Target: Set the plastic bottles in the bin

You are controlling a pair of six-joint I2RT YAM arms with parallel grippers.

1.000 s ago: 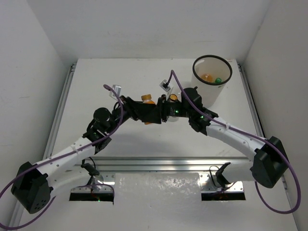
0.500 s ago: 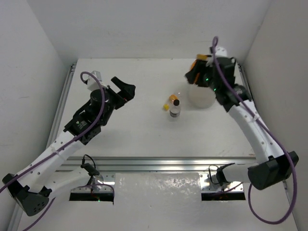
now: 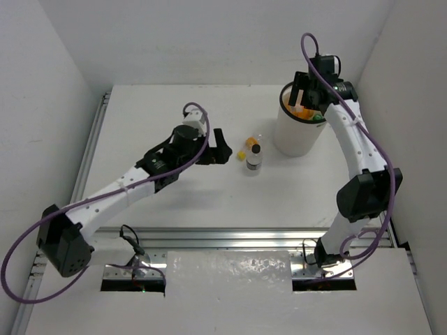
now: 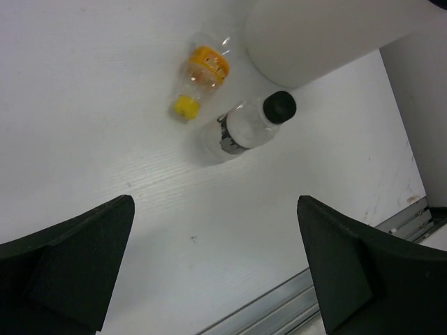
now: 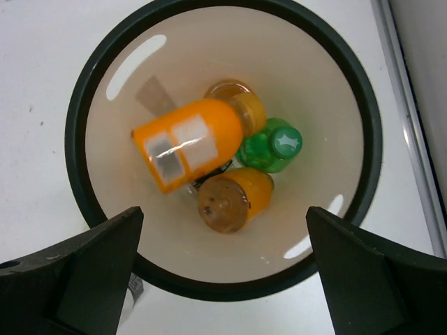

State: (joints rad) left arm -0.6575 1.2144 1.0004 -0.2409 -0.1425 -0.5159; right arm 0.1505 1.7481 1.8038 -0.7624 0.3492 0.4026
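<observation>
Two bottles sit on the bench (image 3: pixel 160 105), just beside the bin (image 3: pixel 293 136), which already holds orange ones and a green one. Your right claw (image 5: pixel 222 216) hangs spread and empty over the bin's mouth. Your left claw (image 4: pixel 214 209) hovers wide open near the pair, holding nothing. The clear bottle (image 4: pixel 244 131), seemingly upright, nearly touches the small orange bottle (image 4: pixel 200 70) lying on its side. Close on one carelessly and a finger may topple or roll the other, or bump the bin.
</observation>
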